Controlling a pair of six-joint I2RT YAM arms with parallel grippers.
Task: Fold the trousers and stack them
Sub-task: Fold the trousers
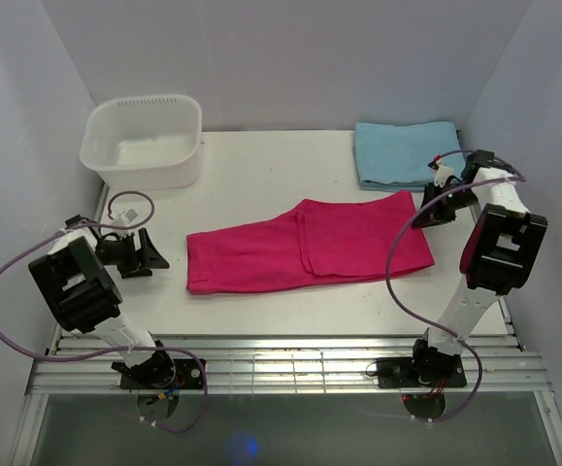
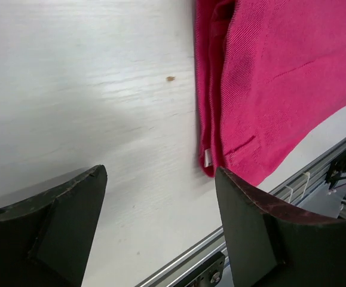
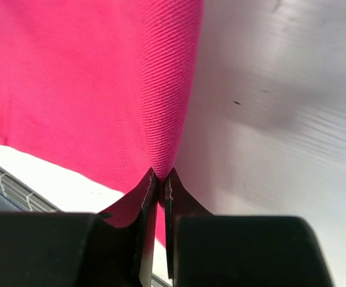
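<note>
The magenta-pink trousers (image 1: 310, 248) lie folded flat across the middle of the table. My right gripper (image 1: 424, 216) is at their right edge and is shut on a pinch of the fabric; the right wrist view shows the trousers (image 3: 95, 78) drawn into the closed fingertips (image 3: 161, 179). My left gripper (image 1: 154, 254) is open and empty on the table, a little left of the trousers' left end. In the left wrist view the trousers' left end (image 2: 274, 78) lies beyond my open fingers (image 2: 244, 215), with a small white tag at the hem.
A white plastic tub (image 1: 145, 141) stands at the back left. A folded light blue cloth (image 1: 402, 152) lies at the back right, just behind my right gripper. Metal rails (image 1: 281, 361) run along the near table edge. White walls enclose the table.
</note>
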